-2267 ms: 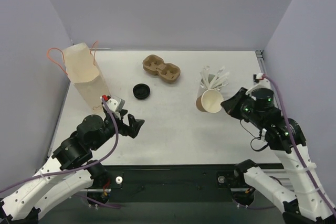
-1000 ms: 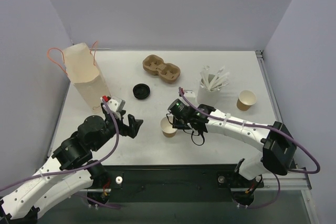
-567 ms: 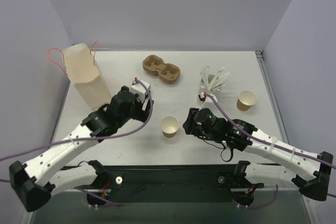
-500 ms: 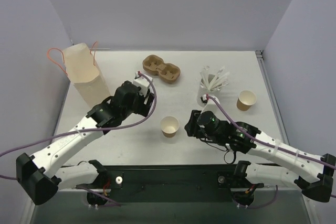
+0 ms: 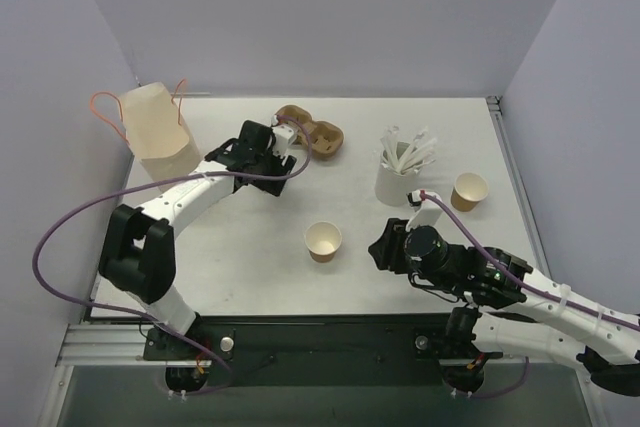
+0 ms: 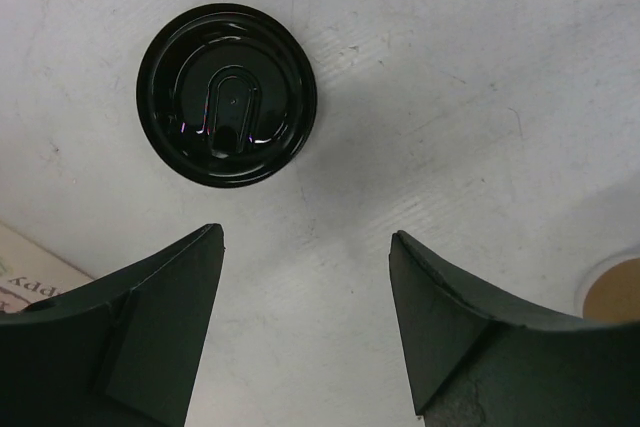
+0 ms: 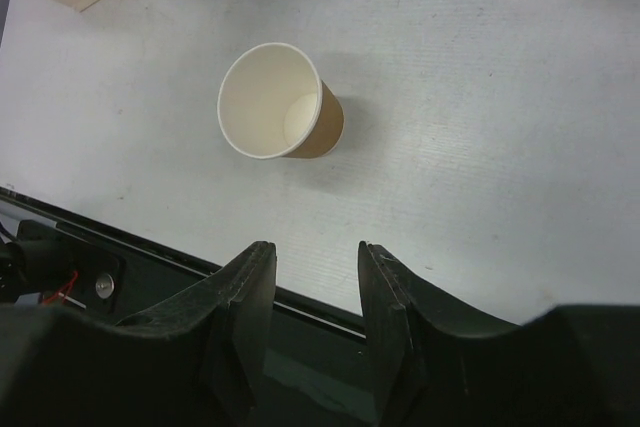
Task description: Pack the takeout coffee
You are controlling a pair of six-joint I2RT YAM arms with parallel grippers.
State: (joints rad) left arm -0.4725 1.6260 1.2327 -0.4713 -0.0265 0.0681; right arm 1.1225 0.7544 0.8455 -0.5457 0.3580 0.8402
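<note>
Left pincer [image 6: 305, 237] above white table [image 6: 480, 67], lilac walls [image 5: 320, 17]

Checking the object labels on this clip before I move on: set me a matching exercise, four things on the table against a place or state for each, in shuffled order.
Things
1. black lid
2. paper bag
3. white cup
4. middle kraft cup

Places or states
A. upright and empty, ahead of the open right tool
B. holding white sticks
C. flat on the table, just beyond the tips of the open left tool
D. standing at the back left corner

Pairs: 1-C, 2-D, 3-B, 4-A
</note>
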